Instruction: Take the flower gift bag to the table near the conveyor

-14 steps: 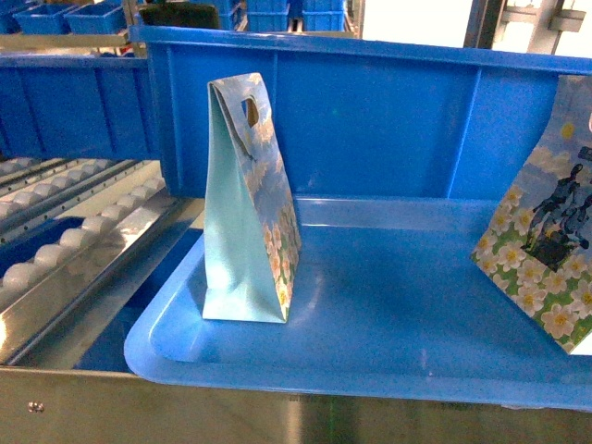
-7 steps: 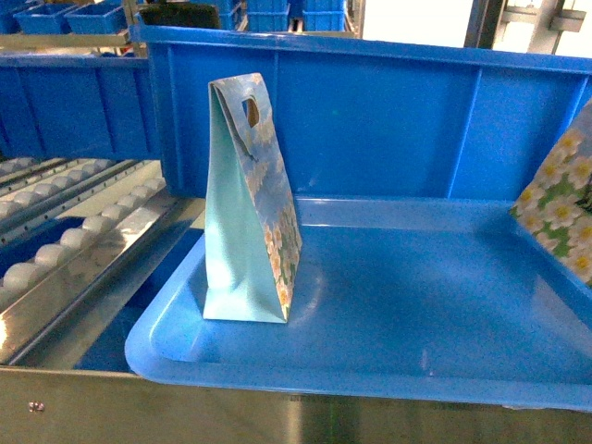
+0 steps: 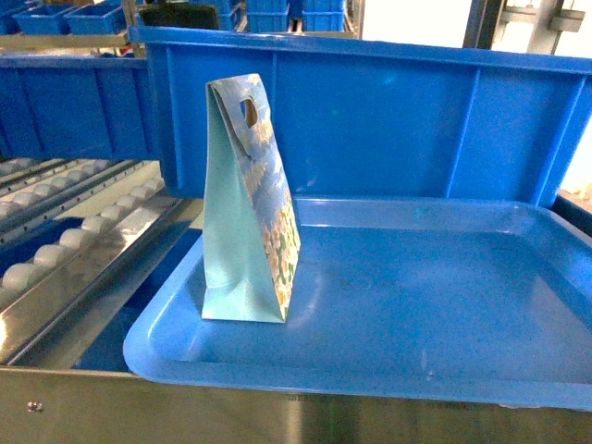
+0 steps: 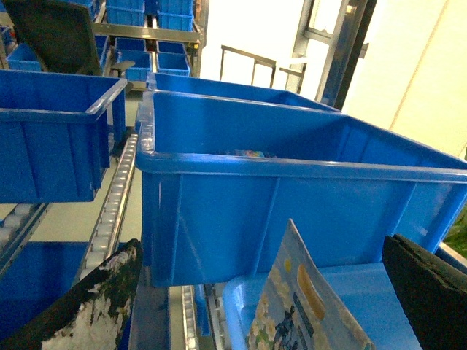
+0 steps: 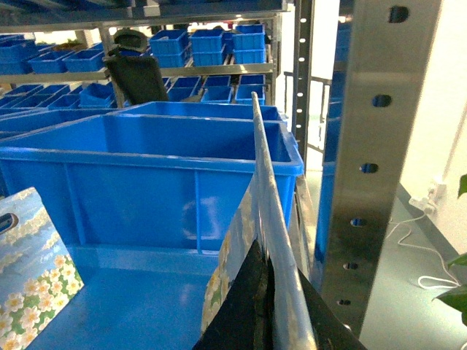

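R tool (image 5: 259, 321): pads shut flat on the held flower gift bag (image 5: 266, 219), pinching its thin edge so it hangs upright and can't swing open. Seen edge-on in R wrist cam, beside the steel rack post (image 5: 379, 146); not in head cam, so we judge it's lifted off to the right.

L tool (image 4: 263, 299): fingers (image 4: 95, 306) spread wide, gripping nothing. A bag top sits low between them, prob. the standing flower gift bag (image 3: 245, 203), not touched as far as we can tell.

Standing bag: upright at left of the blue tray (image 3: 416, 370), just in front of the big blue bin (image 3: 388, 120). Conveyor (image 3: 65, 240) rollers to its left.

Bench not in any cam, so drop spot unconfirmed. We judge: carry step, R arm must swing clear of the post.
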`<state>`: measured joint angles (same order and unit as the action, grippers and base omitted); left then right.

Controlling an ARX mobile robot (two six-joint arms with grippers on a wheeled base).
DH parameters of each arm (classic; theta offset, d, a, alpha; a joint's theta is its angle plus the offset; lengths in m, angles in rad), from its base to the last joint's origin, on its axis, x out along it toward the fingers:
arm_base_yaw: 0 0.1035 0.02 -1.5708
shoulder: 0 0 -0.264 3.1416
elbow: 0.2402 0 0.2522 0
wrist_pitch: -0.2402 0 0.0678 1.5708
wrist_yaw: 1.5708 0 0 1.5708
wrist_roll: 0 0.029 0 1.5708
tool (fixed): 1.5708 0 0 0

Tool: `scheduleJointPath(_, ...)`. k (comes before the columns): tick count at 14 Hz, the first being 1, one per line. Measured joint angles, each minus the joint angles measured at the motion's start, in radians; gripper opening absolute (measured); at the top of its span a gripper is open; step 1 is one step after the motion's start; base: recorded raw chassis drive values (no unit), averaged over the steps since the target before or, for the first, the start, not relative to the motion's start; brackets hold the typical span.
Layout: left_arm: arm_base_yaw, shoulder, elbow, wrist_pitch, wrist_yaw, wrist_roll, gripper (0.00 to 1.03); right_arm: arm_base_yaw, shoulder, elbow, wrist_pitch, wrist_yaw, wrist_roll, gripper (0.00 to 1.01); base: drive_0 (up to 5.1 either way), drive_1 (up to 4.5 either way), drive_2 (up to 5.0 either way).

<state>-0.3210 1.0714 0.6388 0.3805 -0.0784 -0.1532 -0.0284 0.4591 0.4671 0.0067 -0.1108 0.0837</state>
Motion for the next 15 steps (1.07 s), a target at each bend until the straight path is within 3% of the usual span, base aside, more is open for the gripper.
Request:
scheduleJointPath(2,0.0,0.0,0.0,0.0,0.0,0.0,0.98,-0.058,-0.088,-0.023,-0.043,-0.032,0.002,0.02,0.0,0.0,0.0)
scheduleJointPath(8,-0.005,0.002,0.001,0.001,0.0,0.0,0.98,-0.064,-0.089,-0.026,-0.029,-0.016,0.002,0.02,0.0,0.0,0.0)
scheduleJointPath(9,-0.092,0.063,0.026,0.01,-0.084,0.002,0.98,-0.064,-0.089,-0.026,-0.029,-0.016,0.002,0.02,0.0,0.0,0.0)
scheduleJointPath(10,-0.13,0.103,0.043,0.01,-0.116,0.003,0.98,-0.064,-0.089,-0.026,-0.029,-0.016,0.002,0.02,0.0,0.0,0.0)
scheduleJointPath(13,-0.197,0.208,0.109,-0.024,-0.2,0.012,0.98,-0.064,-0.089,-0.026,-0.029,-0.016,0.002,0.02,0.0,0.0,0.0)
scheduleJointPath(15,-0.226,0.276,0.14,-0.1,-0.216,0.016,0.98,-0.064,-0.089,-0.026,-0.029,-0.016,0.002,0.02,0.0,0.0,0.0)
